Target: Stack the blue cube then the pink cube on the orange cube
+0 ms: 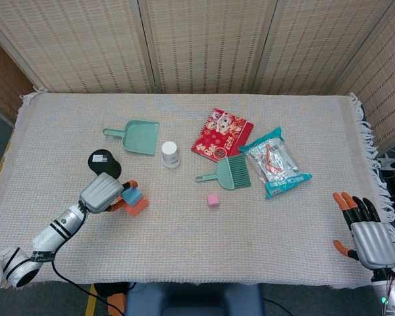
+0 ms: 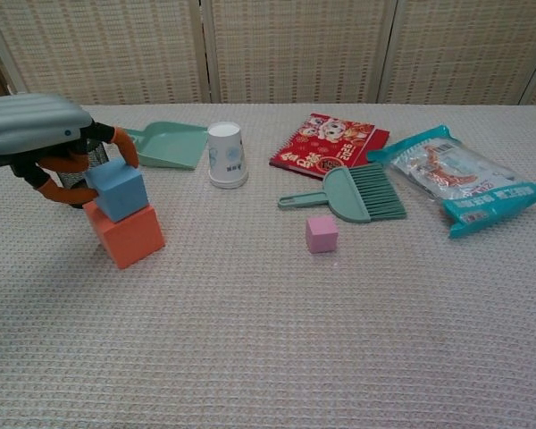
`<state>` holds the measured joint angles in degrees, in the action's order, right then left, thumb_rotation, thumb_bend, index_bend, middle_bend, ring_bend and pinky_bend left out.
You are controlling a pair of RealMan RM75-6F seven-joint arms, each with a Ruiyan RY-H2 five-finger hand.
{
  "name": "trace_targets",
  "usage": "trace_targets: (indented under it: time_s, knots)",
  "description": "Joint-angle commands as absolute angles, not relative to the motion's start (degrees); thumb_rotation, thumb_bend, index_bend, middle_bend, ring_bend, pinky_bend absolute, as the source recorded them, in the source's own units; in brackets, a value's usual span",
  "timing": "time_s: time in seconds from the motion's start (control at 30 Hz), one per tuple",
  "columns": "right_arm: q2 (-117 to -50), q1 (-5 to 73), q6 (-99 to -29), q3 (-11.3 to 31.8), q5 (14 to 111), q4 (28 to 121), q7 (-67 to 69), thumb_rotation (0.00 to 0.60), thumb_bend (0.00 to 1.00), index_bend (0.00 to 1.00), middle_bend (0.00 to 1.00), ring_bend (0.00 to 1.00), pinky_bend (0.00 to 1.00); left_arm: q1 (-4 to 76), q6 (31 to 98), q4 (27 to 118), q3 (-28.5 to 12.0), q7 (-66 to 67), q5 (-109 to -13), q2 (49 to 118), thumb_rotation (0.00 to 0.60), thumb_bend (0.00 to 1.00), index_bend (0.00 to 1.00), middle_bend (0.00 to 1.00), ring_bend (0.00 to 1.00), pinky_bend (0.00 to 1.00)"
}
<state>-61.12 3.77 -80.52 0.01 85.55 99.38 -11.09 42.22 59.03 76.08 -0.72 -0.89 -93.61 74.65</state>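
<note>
Head view: left hand [image 1: 104,192] grips blue cube [image 1: 131,196] over orange cube [image 1: 137,206]; right hand [image 1: 367,230] idle at surface edge, fingers apart, holding nothing. Pink cube [image 1: 212,200] waits mid-surface, near brush [image 1: 228,173].

Chest view: blue cube [image 2: 117,189] sits tilted, within the orange cube's [image 2: 125,234] left edge. Judgement: square it before letting go, then lift fingers straight off so nothing drags.
</note>
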Motion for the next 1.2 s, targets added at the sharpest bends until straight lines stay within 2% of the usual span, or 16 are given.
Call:
trace_targets:
  time_s: [0.03,0.53,0.73,1.03,1.2]
  knots:
    - [-61.1,3.8,-80.4,0.0,85.5,99.4,-11.2,0.600,0.09,0.00,0.00,0.00,0.00,42.3,59.0,75.7,-0.6,-1.0,-93.7,74.9,0.600,0.36,0.47,1.00,1.00,1.00]
    - [-61.3,3.8,-80.5,0.1,85.4,99.5,-11.5,0.600,0.10,0.00,0.00,0.00,0.00,42.3,59.0,75.5,0.2,-0.8,-93.9,75.0,0.600,0.36,0.46,1.00,1.00,1.00]
    - [-61.3,3.8,-80.5,0.1,85.3,99.4,-11.5,0.600,0.09,0.00,0.00,0.00,0.00,42.3,59.1,75.0,0.1,-0.9,-93.6,75.3,0.600,0.36,0.33,1.00,1.00,1.00]
    - [-61.3,3.7,-80.7,0.1,85.4,99.5,-11.5,0.600,0.09,0.00,0.00,0.00,0.00,42.2,59.8,75.1,0.2,-0.3,-94.0,75.3,0.600,0.37,0.21,1.00,1.00,1.00]
    - [-61.2,3.6,-80.9,0.1,85.5,99.5,-11.4,0.600,0.09,0.00,0.00,0.00,0.00,42.2,59.8,75.3,0.2,0.2,-93.9,75.2,0.600,0.37,0.19,1.00,1.00,1.00]
